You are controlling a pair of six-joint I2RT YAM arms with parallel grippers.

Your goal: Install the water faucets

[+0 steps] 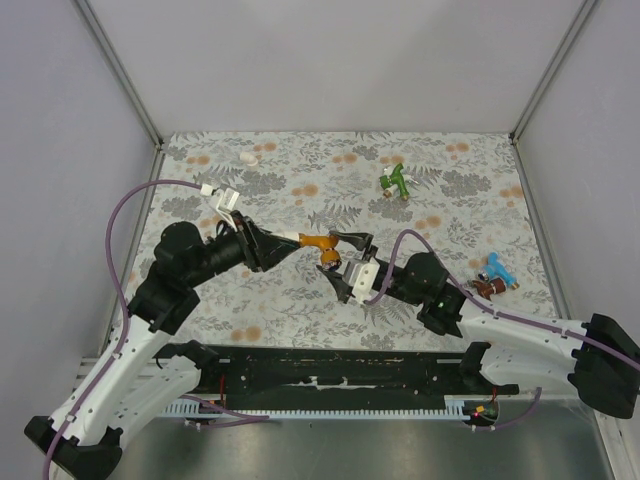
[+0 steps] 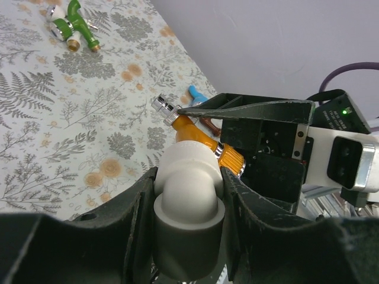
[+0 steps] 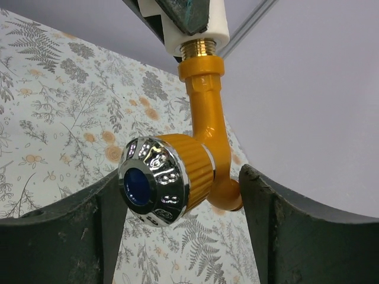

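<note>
I am reporting outward from the wrists. The left gripper (image 2: 188,177) is pinching a white plastic elbow fitting (image 2: 188,207) between both fingers. The right gripper (image 3: 180,183) is closing around the orange tap-shaped plastic faucet (image 3: 204,112). One finger is beside its chrome-capped knob (image 3: 151,180) and the other is beside the bend of the orange body. This faucet is hanging in the air between the two grippers, with its inlet entering the white elbow. A band of brass thread (image 3: 198,47) is showing at the joint, so I am judging this faucet started but not screwed home.

Three more faucets are lying loose on the floral-patterned table (image 1: 250,310):
- The dark red faucet (image 1: 484,287) and the blue faucet (image 1: 497,268) are touching each other, outboard of the right gripper.
- The green faucet (image 1: 397,181) is lying beyond both grippers, well apart.

A small white piece (image 1: 249,157) is lying far beyond the left gripper, and I cannot tell what it is.

Count:
- Four faucets, one of each colour.
- One gripped elbow.
- One loose white piece.

I am judging one faucet in progress and three outstanding.
</note>
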